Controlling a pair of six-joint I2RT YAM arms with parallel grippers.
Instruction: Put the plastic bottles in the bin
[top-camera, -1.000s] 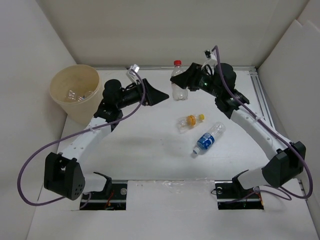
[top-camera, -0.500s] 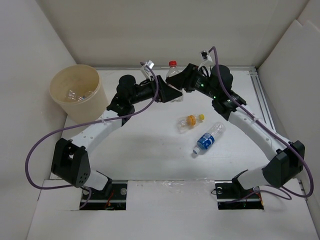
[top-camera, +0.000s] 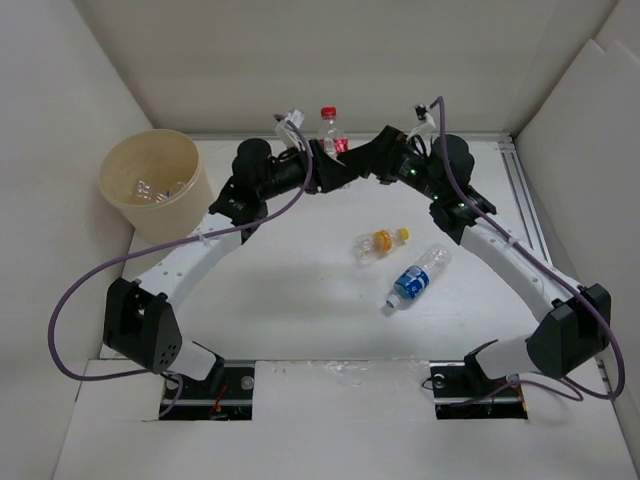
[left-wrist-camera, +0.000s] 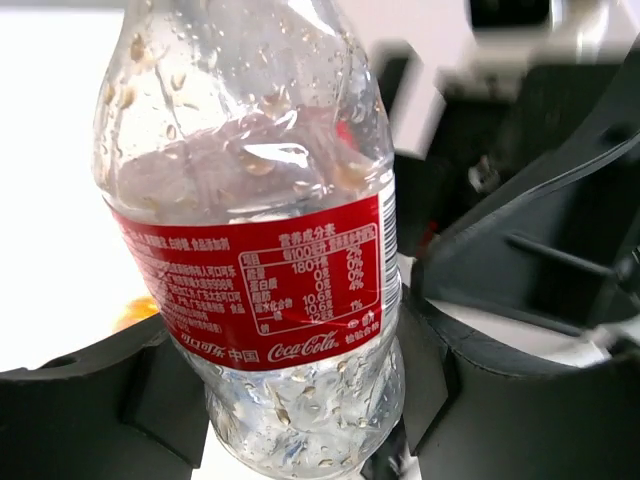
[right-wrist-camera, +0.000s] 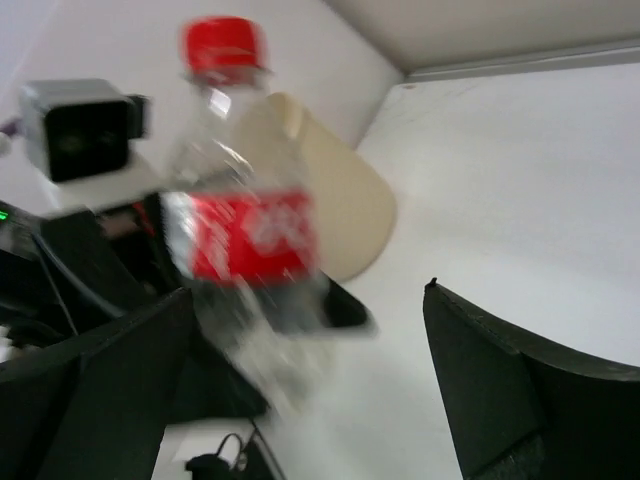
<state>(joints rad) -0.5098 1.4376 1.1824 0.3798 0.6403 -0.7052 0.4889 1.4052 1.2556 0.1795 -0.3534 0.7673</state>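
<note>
The bin (top-camera: 165, 222) stands at the far-left corner of the worktop (top-camera: 300, 300), with some clear plastic (top-camera: 150, 188) in its bottom that is too small to sort out.

Right of it, the left gripper (top-camera: 333, 168) is clenched on the red-capped bottle (top-camera: 329, 132), which it holds upright above the worktop near the back wall. In the left wrist view its fingers (left-wrist-camera: 95, 400) press the body from both sides at the lower edge of the red label.

The bottle looks empty apart from droplets inside. It should be very light, with thin, smooth walls that will dent under a hard squeeze and could slide if held loosely. The labelled waist is the best place to hold it: it is less slick than the bare plastic and stiffer than the rounded shoulder. A hold that low leaves the top free to swing, so the carry to the bin should be unhurried.

The right gripper (top-camera: 366, 166) sits just beside the bottle with its jaws spread wide, grasping nothing. In its own view the bottle is a blur towards the left finger.

On the worktop further right, the orange bottle (top-camera: 378, 243) and the blue-label bottle (top-camera: 415, 277) lie on their sides, near each other but apart. Both look light and likely to roll, so each is best pinched across the middle of the body.
</note>
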